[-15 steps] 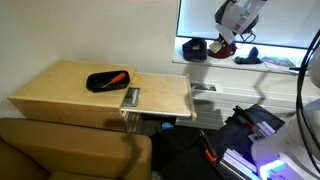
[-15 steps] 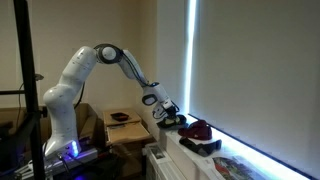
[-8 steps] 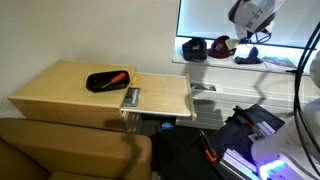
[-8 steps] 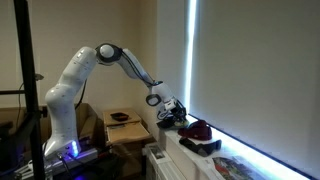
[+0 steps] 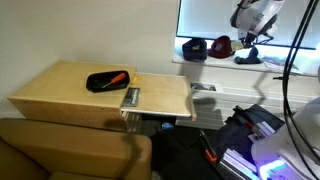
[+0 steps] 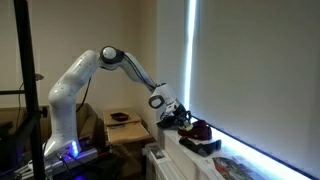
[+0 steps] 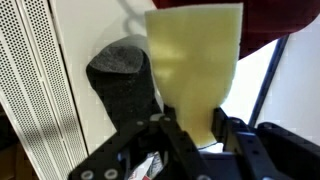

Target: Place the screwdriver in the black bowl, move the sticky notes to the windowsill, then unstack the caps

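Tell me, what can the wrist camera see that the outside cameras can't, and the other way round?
Only the wrist view: the yellow sticky notes close up, between the pincer's fingers. Only the exterior views: the black bowl holding the screwdriver on the wooden table, and the dark cap. Both: the dark red cap.

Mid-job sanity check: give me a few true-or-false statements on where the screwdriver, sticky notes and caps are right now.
1. The screwdriver lies in the black bowl. True.
2. Both caps sit on the wooden table. False: the dark cap and the red cap are on the windowsill.
3. The sticky notes lie beside the bowl. False: the sticky notes are at the windowsill, between the fingers.
4. A small grey object rests on the table. True.
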Controlling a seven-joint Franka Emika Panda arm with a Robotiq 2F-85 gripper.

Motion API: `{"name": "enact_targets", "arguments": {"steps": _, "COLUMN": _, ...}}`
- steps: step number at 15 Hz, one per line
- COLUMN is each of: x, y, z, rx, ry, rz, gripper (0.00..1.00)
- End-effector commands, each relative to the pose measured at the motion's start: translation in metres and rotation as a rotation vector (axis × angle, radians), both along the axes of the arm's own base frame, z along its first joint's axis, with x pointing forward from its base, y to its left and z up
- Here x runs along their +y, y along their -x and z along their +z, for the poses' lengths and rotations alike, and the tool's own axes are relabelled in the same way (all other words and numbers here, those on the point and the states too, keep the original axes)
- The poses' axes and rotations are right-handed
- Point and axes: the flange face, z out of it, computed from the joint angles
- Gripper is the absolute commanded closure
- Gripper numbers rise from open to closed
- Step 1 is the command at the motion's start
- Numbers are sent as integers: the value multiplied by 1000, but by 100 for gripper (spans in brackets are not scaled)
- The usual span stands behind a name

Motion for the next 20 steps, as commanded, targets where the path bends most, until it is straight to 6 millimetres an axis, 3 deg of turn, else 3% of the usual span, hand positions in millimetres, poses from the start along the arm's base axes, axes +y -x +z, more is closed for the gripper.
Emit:
{"name": "enact_targets", "arguments": {"steps": 1, "x": -3, "y": -9, "z": 11, "rx": -72, "ry": -32, "rz": -38, "gripper": 28}}
{"name": "enact_targets", "arguments": {"steps": 5, "x": -7, "y": -14, "z": 13, "rx": -93, "ry": -44, "rz": -65, "gripper": 1}}
{"name": "enact_targets", "arguments": {"steps": 7, "x": -7, "y": -14, "z": 14, "rx": -103, "ry": -60, "rz": -69, "gripper": 0}}
{"name": "enact_targets", "arguments": {"steps": 9, "x": -2, "y": -40, "z": -3, "rx": -66, "ry": -160, "rz": 48, "gripper": 0}}
{"name": "enact_targets", "arguments": {"steps": 12, "x": 34, "y": -78, "z": -29, "rx": -33, "ry": -272, "rz": 184, "gripper": 0}}
{"name": "enact_targets", "arguments": {"steps": 15, "x": 73, "y": -103, "z": -53, "rx": 31, "ry": -360, "rz": 330, "gripper": 0}}
{"name": "enact_targets", "arguments": {"steps": 20, "x": 130, "y": -112, "z": -120, "rx": 195, "ry": -509, "rz": 523, "gripper": 0}}
